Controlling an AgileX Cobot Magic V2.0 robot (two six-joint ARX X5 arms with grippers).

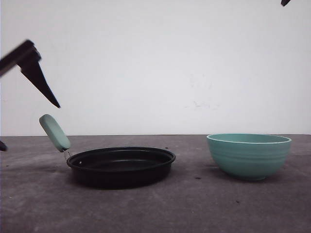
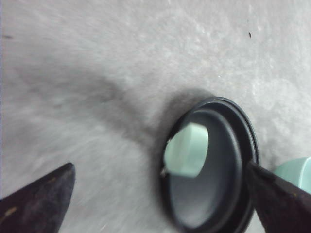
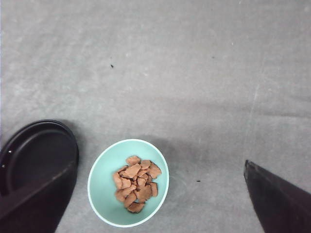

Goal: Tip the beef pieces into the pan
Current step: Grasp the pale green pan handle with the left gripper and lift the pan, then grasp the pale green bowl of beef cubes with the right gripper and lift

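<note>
The black pan (image 1: 121, 165) rests on the grey table at left, its mint-green handle (image 1: 54, 132) pointing up and to the left. The beef pieces (image 3: 136, 183) lie in a heap inside the teal bowl (image 3: 104, 184), which stands to the right of the pan (image 3: 34, 153). My left gripper (image 2: 158, 167) hangs open close to the pan's (image 2: 228, 160) handle, holding nothing; one of its fingers (image 1: 40, 81) shows at far left. High above the bowl (image 1: 249, 155), my right gripper (image 3: 160, 165) is open and empty.
Bare grey table (image 1: 194, 208) lies in front of and between the pan and the bowl. A plain white wall (image 1: 170, 63) stands behind the table. A dark tip of the right arm (image 1: 285, 2) shows at the upper right corner.
</note>
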